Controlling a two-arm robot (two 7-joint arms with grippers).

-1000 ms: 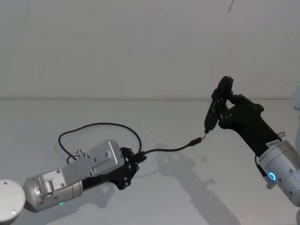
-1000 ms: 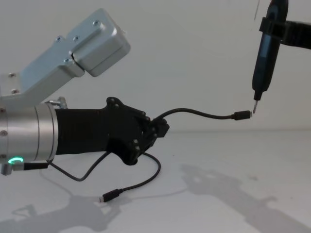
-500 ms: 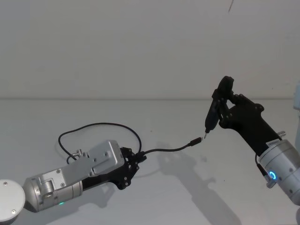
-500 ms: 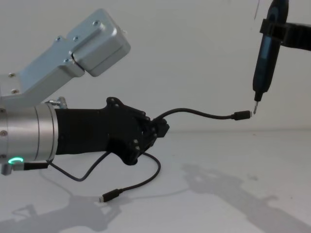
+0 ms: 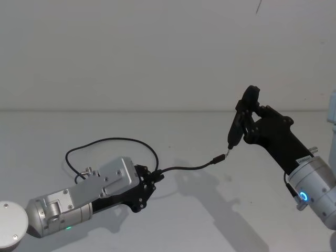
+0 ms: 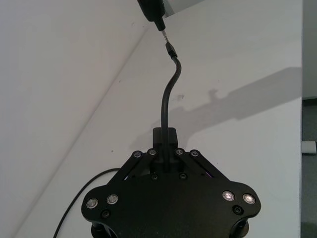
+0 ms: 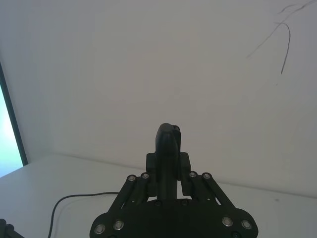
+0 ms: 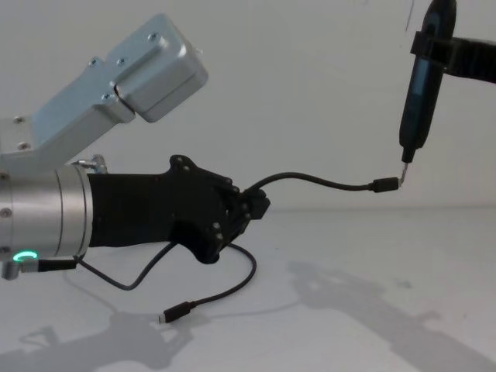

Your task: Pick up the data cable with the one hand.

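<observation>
Cable (image 8: 310,180) sits pinched in my left claw (image 8: 252,208), off the table; the right claw's (image 5: 252,123) pen tool (image 8: 418,81) has barely moved.

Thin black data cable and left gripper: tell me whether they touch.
Touching. In the left wrist view the left gripper is clamped on the thin black data cable.

The left end effector (image 6: 165,144) is closed on the data cable (image 6: 167,99), which rises from between its fingers in a gentle bend. The small plug (image 6: 170,49) at the cable's far end meets the thin metal tip of a black pen-shaped tool (image 6: 151,9). Another stretch of cable lies on the white counter (image 6: 247,59) beside the end effector.
</observation>
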